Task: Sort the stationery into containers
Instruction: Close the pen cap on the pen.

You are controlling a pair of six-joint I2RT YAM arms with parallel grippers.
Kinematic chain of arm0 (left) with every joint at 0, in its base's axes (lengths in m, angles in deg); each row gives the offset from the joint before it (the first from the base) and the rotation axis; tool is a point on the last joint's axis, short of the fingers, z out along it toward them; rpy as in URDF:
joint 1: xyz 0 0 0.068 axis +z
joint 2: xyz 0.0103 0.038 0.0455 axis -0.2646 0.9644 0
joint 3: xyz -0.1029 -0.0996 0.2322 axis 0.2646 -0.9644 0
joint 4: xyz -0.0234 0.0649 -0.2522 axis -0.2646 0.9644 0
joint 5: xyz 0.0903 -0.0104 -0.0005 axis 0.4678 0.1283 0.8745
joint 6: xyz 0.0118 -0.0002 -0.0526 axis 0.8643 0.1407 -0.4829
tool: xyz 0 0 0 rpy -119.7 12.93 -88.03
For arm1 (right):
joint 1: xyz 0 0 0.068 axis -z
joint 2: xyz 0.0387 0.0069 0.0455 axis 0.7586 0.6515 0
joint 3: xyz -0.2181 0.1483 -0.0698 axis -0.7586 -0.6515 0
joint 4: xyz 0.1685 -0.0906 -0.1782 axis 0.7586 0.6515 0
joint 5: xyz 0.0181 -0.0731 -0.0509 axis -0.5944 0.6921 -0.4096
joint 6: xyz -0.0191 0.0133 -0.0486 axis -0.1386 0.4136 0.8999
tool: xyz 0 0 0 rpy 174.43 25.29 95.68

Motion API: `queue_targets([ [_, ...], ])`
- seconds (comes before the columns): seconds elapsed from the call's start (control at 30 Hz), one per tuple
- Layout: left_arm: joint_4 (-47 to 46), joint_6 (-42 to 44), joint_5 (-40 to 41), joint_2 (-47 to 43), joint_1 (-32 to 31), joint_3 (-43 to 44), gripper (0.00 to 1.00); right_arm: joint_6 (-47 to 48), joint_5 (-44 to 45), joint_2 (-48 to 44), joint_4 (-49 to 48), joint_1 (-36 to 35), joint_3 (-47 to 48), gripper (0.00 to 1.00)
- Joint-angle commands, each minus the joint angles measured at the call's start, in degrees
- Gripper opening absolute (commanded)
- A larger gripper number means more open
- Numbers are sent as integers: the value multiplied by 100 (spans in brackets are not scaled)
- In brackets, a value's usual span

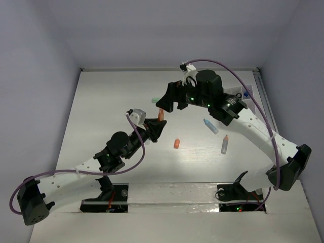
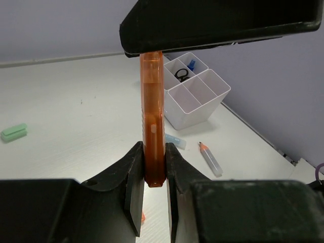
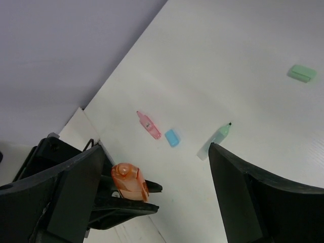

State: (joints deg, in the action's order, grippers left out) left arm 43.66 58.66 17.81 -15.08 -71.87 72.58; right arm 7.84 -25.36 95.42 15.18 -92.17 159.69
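Orange pen [image 2: 153,106] is pinched near one end by the left gripper [image 2: 153,152], jaws pressed tight on its barrel. It sticks straight out from there, and its far end is cut off behind the black body of the right gripper [image 1: 166,101] in the left wrist view. The right wrist view shows that end sitting in the gap between the right gripper's fingers [image 3: 66,192], closer to one of them. The jaws are spread wide and neither pad looks to be touching the pen. The white tray [image 2: 202,98] is at the far right of the table. From above it's partly covered by the right arm, with the back compartments, a black looped item and the blue clip [image 1: 246,94] showing. The left wrist view shows the near compartments bare. There's a black looped item [image 2: 182,75] in a back one, and I can't tell what it is. Loose on the table, well apart from both grippers: grey pen with orange tip [image 1: 225,144], light blue pen [image 1: 211,126], short orange piece [image 1: 176,144], green eraser [image 3: 302,73], pink pen [image 3: 149,125], blue eraser [image 3: 172,137] and mint pen [image 3: 215,140], whose lower end is cut off by a finger.
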Motion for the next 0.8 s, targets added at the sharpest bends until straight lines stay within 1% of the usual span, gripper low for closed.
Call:
queue_targets([
  [0.0, -363, -39, -60, 23, -24, -10, 0, -154, -123, -117, -584, -24, 84, 89],
  [0.07, -389, -39, -60, 102, -24, -1, 0, -189, -211, -91, -628, -76, 40, 86],
  [0.13, -425, -39, -87, 146, -24, 25, 0, -233, -282, -64, -699, -77, -4, 85],
  [0.17, -442, -48, -87, 190, -24, 34, 0, -225, -282, -55, -699, -77, -39, 83],
  [0.23, -451, -57, -43, 199, -24, 43, 0, -242, -291, -55, -708, -77, -83, 75],
  [0.43, -504, -13, 203, 164, -24, 139, 0, -321, -238, -90, -866, -129, -373, 73],
  [0.47, -521, 13, 203, 182, -24, 166, 0, -339, -238, -99, -866, -181, -391, 69],
  [0.57, -548, 58, 221, 208, -24, 254, 0, -374, -220, -91, -884, -182, -452, 66],
  [0.63, -556, 84, 212, 243, -24, 289, 0, -383, -221, -99, -919, -235, -487, 62],
  [0.73, -565, 84, 203, 305, -24, 289, 0, -400, -194, -108, -927, -235, -531, 46],
  [0.77, -600, 67, 203, 313, -24, 289, 0, -409, -203, -108, -945, -287, -584, 39],
])
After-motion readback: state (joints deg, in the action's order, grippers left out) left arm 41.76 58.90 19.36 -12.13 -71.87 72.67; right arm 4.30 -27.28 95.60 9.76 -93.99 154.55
